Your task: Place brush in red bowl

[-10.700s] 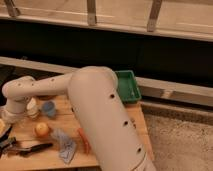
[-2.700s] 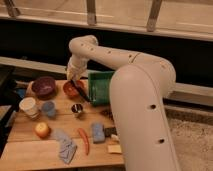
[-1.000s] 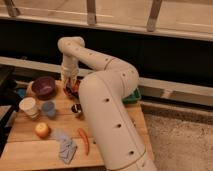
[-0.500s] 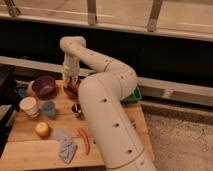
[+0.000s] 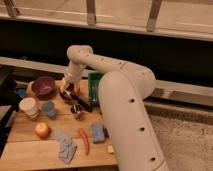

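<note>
I see the white arm (image 5: 115,95) rise from the bottom right, bend at a high elbow and reach down to the left, so the gripper (image 5: 69,88) hangs right above the red bowl (image 5: 68,94). I cannot tell if the jaws are open or closed, because the wrist covers them. The bowl is mostly hidden under the gripper; only a part of its orange-red rim shows. A black finger of the gripper slants down to the right over the bowl area, and I cannot make out the brush, so I cannot tell if the head is inside.

The surface is a wooden table (image 5: 30,150); behind it is a dark wall with a pale ledge and posts on top.

Around it I see 1 purple bowl (image 5: 43,86) left of the red one, a white cup (image 5: 28,106), a small blue cup (image 5: 48,108), an apple (image 5: 42,130), a grey-blue cloth (image 5: 65,145), a red chilli (image 5: 84,140), a blue sponge (image 5: 98,133) and a green tray (image 5: 93,86), partly hidden by the arm.
</note>
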Motion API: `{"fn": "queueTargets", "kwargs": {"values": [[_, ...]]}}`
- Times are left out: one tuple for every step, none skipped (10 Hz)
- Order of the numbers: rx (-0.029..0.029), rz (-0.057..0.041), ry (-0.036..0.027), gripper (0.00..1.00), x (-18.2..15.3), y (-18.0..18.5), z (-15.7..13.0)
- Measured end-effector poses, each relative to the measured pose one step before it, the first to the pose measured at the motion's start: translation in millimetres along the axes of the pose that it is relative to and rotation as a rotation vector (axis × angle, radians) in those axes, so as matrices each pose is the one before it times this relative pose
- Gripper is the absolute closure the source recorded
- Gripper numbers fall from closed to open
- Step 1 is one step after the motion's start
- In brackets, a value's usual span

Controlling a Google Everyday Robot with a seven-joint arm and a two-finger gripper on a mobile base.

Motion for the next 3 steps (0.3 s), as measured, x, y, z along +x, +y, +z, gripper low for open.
{"fn": "queueTargets", "kwargs": {"values": [[-0.00427,-0.00783,-0.01575,0.2,-2.16,3.25,-3.4],[-0.00341,-0.00417,-0.02481,0.2,-3.67,1.55,-7.18],[0.00048,-0.00015,-0.02402,0.2,-3.19,-1.12,-7.76]]}}
